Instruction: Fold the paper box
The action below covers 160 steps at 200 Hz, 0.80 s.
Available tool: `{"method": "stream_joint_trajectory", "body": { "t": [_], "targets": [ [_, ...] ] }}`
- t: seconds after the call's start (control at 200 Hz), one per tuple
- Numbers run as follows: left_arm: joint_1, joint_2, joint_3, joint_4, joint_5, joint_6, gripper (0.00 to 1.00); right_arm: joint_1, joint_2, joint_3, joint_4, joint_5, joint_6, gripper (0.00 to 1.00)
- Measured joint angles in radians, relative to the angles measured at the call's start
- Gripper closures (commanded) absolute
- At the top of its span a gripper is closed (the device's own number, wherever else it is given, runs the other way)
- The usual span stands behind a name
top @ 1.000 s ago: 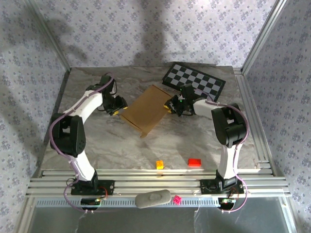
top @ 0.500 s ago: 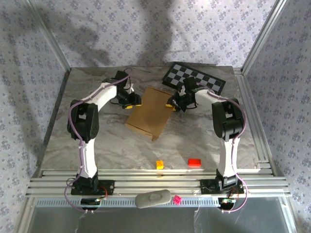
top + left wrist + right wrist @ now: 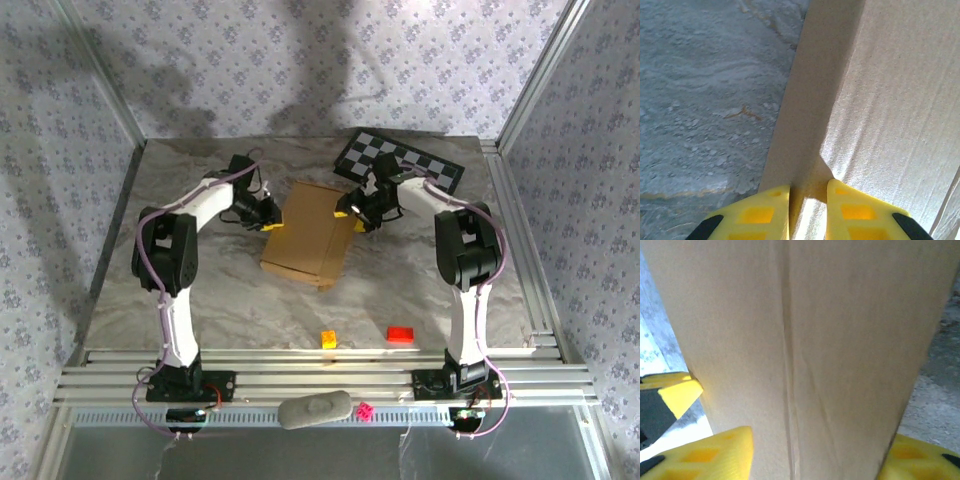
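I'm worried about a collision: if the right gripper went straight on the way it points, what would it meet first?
The box, probably at once: its cardboard wall stands right ahead of the right gripper, between the spread fingers, seemingly very close.

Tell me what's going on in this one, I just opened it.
Two robot arms are working on the paper box, which lies on the table. The left pincer is pinched on a raised strip along the box's left edge. The right pincer stands open, its fingers spread around the cardboard on the right side. How far the folding has got is unclear.
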Motion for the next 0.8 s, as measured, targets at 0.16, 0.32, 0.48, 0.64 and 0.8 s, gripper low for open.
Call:
{"method": "stream_joint_trajectory", "body": {
  "t": [0.16,0.32,0.48,0.64,0.8],
  "targets": [
    [0.035,-0.011,-0.026,0.003,0.034,0.008,0.84,0.009,-0.005,-0.004,0.018,-0.026,-0.011,0.27],
    [0.058,-0.016,-0.051,0.021,0.07,0.009,0.86,0.009,-0.004,-0.031,0.068,-0.092,-0.01,0.27],
    [0.09,-0.035,-0.102,0.058,0.113,0.008,0.88,0.023,0.01,-0.032,0.094,-0.137,-0.009,0.28],
    [0.12,-0.045,-0.132,0.083,0.142,0.008,0.91,0.051,0.016,-0.029,0.108,-0.148,0.008,0.34],
    [0.138,-0.045,-0.143,0.091,0.162,0.008,0.92,0.079,0.022,0.012,0.087,-0.138,0.014,0.29]
  ]
}}
